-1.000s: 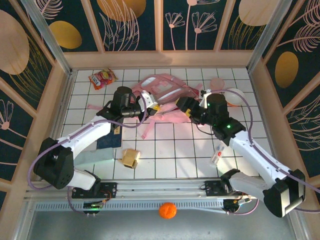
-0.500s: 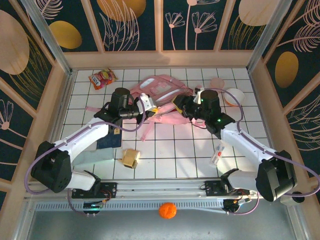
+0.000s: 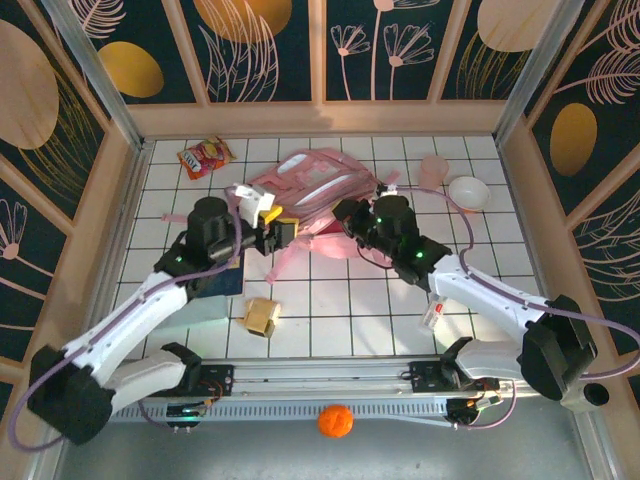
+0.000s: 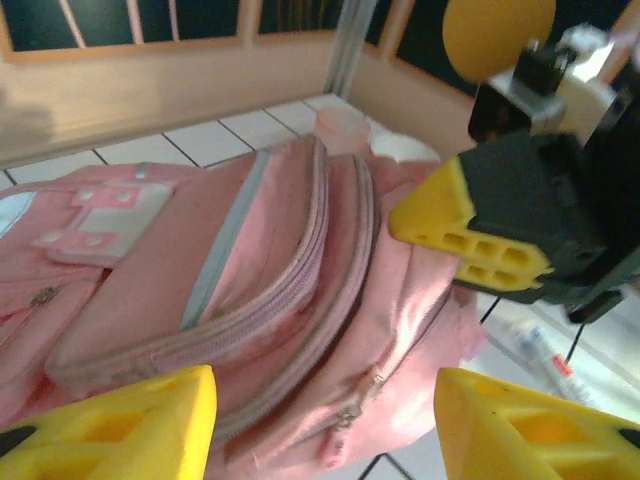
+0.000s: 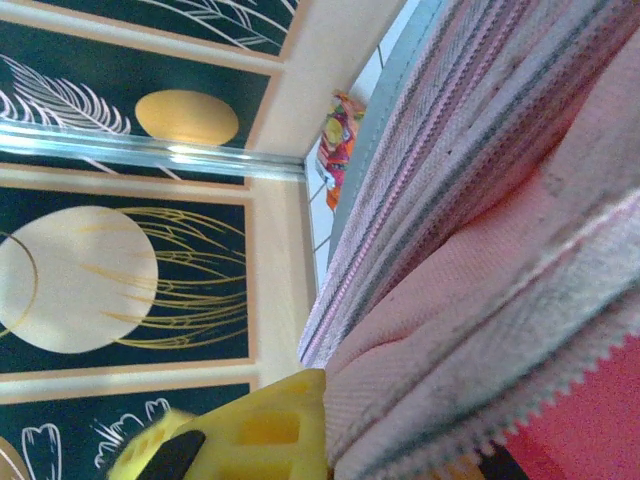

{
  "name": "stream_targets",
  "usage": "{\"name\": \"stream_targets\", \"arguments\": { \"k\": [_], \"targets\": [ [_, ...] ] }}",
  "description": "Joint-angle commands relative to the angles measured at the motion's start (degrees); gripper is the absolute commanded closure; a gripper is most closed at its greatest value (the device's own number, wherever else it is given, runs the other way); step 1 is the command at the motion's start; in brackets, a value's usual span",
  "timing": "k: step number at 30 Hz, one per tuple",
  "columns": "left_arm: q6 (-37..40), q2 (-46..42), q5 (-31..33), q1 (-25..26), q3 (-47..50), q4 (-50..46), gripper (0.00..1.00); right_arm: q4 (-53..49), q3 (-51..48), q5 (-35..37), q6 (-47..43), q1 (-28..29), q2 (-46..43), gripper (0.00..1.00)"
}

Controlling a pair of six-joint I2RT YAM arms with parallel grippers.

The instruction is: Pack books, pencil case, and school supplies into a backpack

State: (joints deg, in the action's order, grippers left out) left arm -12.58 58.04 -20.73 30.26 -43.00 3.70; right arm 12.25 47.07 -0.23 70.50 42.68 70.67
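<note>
At the backpack [image 3: 312,183] opening, my right hand [image 3: 346,211] pinches fabric, my left hand [image 3: 277,225] open; next, pull it wide.

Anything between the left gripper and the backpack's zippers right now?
Nothing visible. The open left gripper faces the backpack directly. The right gripper is shut on the backpack's edge, off to one side of that path in the left wrist view.

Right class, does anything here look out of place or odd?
The small orange ball lies off the white tiled table, on the grey ledge at the near edge. The matte pink backpack lies slumped, straps splayed.
</note>
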Motion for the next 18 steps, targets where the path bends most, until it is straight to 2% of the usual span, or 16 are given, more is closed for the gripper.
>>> {"name": "stream_targets", "arguments": {
  "k": [1, 8, 13, 18],
  "targets": [
    [-9.96, -4.36, 2.50, -0.21, 5.27, -5.50, 0.41, 8.81, 4.29, 7.16, 0.08, 0.97, -0.44, 1.00],
    [-12.29, -8.75, -0.91, 0.21, 13.46, -0.58, 0.36, 8.84, 7.63, 4.95, -2.17, 1.87, 2.69, 1.00],
    [-11.42, -6.39, 2.84, 2.18, 15.16, 7.17, 0.35, 9.96, 7.92, 4.13, -2.25, 2.17, 3.53, 1.00],
    [-8.64, -0.16, 5.70, 5.52, 13.12, 13.84, 0.36, 9.97, 8.58, 3.67, -2.30, 2.67, 4.36, 1.00]
  ]
}}
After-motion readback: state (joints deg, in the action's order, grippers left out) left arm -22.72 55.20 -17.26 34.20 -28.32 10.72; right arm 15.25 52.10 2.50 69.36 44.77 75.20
